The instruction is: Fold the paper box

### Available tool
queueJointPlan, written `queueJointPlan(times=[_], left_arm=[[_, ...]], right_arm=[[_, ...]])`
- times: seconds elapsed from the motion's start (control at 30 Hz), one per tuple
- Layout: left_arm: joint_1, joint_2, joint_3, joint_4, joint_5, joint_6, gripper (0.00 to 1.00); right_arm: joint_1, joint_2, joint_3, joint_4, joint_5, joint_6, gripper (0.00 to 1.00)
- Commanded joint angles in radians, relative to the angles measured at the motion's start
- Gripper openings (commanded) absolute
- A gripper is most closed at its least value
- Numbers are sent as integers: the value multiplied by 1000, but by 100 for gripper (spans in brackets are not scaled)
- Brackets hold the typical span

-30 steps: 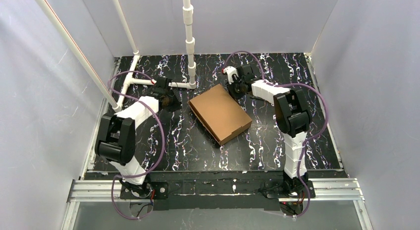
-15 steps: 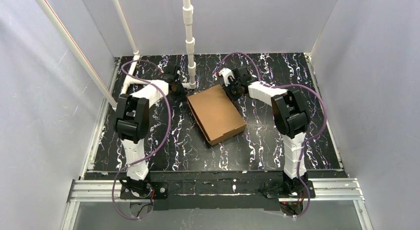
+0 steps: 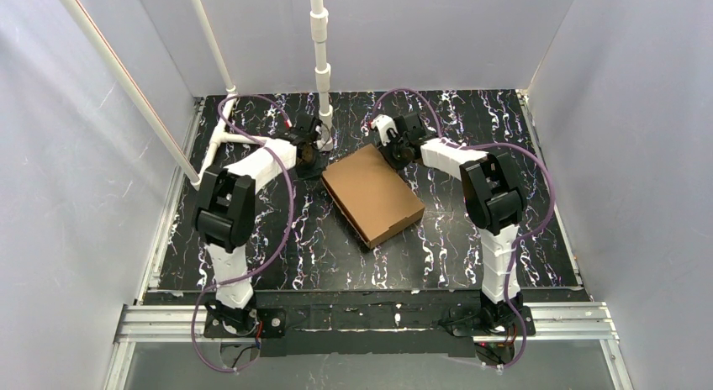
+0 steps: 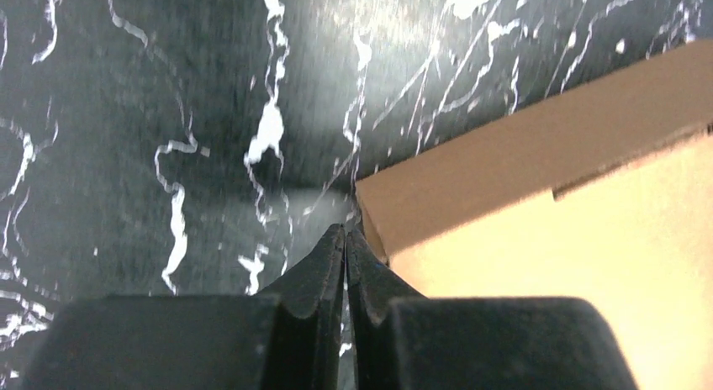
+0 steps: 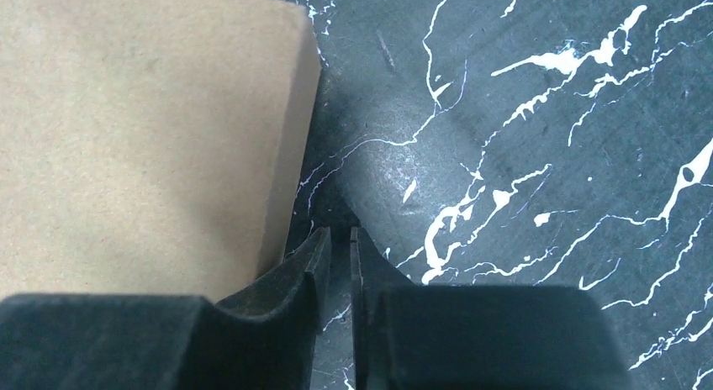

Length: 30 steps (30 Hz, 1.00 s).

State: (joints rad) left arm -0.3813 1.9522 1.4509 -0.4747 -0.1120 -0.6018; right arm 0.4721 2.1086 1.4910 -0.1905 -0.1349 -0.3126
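Observation:
The paper box lies closed as a flat brown cardboard carton, turned at an angle in the middle of the black marbled table. My left gripper is at its far left corner, shut with nothing in it. In the left wrist view the closed fingertips touch the corner of the box. My right gripper is at the far right corner. In the right wrist view its jaws stand a narrow gap apart over bare table, with the left finger against the box's side.
White PVC pipes rise at the back, and a pipe tee lies at the back left. Grey walls close in three sides. An aluminium rail runs along the near edge by the arm bases.
My left arm has swung slightly right and forward, its gripper still near the box's far left corner. The box has turned and shifted slightly. The right gripper has moved a little left.

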Motion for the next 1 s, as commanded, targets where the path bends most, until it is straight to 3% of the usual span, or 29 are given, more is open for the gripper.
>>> queueJointPlan(times=[0.0,0.17,0.33,0.5,0.73,0.97], left_arm=[[3,-197,-120,11,-50,21,8],[21,-355,-320,96,44,-2,17],[23,-484,-521,224,219,-89,16],[5,-486,-623,301,335,-233,11],[-92,-313,-500,289,337,-367,4],[-176,-141,-258,168,259,-340,3]], right_arm=[[-13,-59,-19,14,-40,13,26],[-47,-126,-79,15,-103,-3,35],[-57,-184,-134,4,-137,-50,40],[-58,-229,-232,14,-139,-48,40],[-29,-230,-341,77,-106,12,32],[80,-216,-336,91,-64,24,30]])
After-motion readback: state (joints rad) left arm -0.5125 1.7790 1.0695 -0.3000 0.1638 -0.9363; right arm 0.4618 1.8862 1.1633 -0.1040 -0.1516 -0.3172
